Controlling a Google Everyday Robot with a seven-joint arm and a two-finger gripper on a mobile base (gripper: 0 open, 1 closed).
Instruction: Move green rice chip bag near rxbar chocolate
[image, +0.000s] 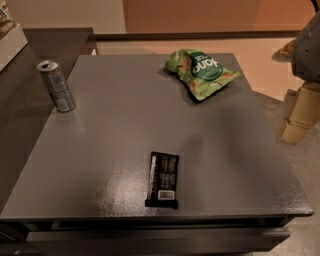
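At the far right corner of the counter (115, 125) lies the green rice chip bag (202, 71). The rxbar chocolate (163, 179) sits at the near edge, well apart. The gripper (301, 114) hangs beyond the right edge, fully open. Step: approach, bag not yet grasped. You likely need to reach over the bag first.

You are working in dim, warm light: the wall and floor beyond glow orange-pink. Light comes from above and behind, so the grey table (125, 120) shows a pale, speckled sheen across its near half, brightest around the rxbar chocolate (163, 179). The green rice chip bag (202, 72) casts a dark shadow along its near left edge. The silver can (56, 86) catches a highlight on its rim. The gripper (299, 120) hangs at the right edge, off the table, half-lit and tan.
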